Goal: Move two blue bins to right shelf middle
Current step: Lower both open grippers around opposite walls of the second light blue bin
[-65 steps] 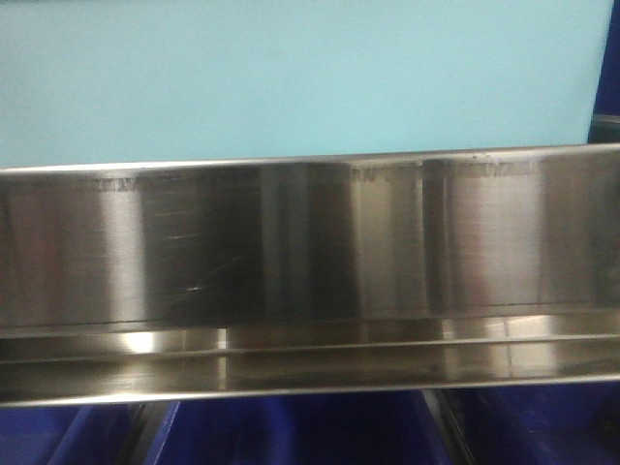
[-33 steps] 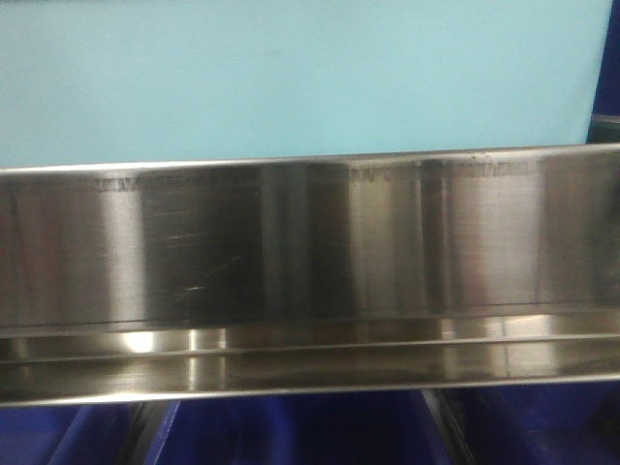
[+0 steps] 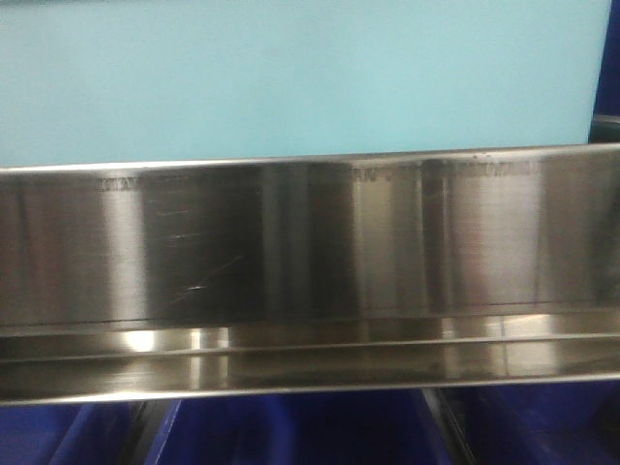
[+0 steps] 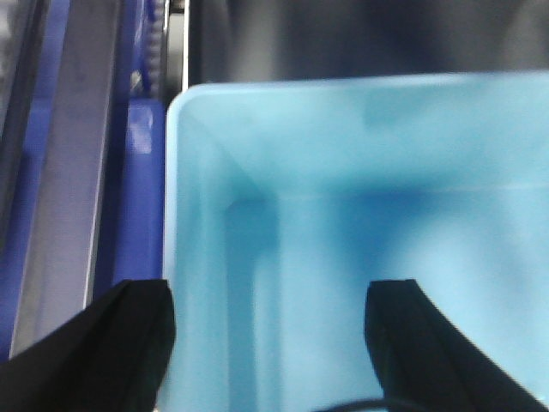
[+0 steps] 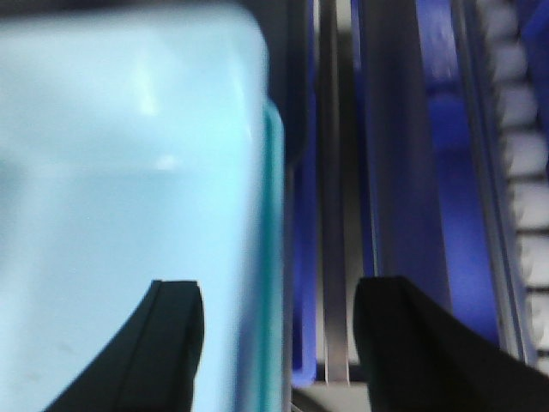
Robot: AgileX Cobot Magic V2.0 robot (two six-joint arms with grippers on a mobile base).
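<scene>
Light-blue bin [image 3: 291,77] fills the upper part of the front view, its plain wall directly above the stainless shelf rail [image 3: 310,242]. Dark blue bins [image 3: 291,431] sit below that rail. Left end effector [image 4: 270,296] is released, fingers spread wide. One finger is outside the bin's side wall and the other inside, over the hollow. Right end effector [image 5: 279,296] is likewise spread, with one finger over the pale bin and the other over a steel strip [image 5: 334,215]. Between those fingers runs a deeper cyan edge [image 5: 273,257]. Whether it belongs to a second bin cannot be told.
</scene>
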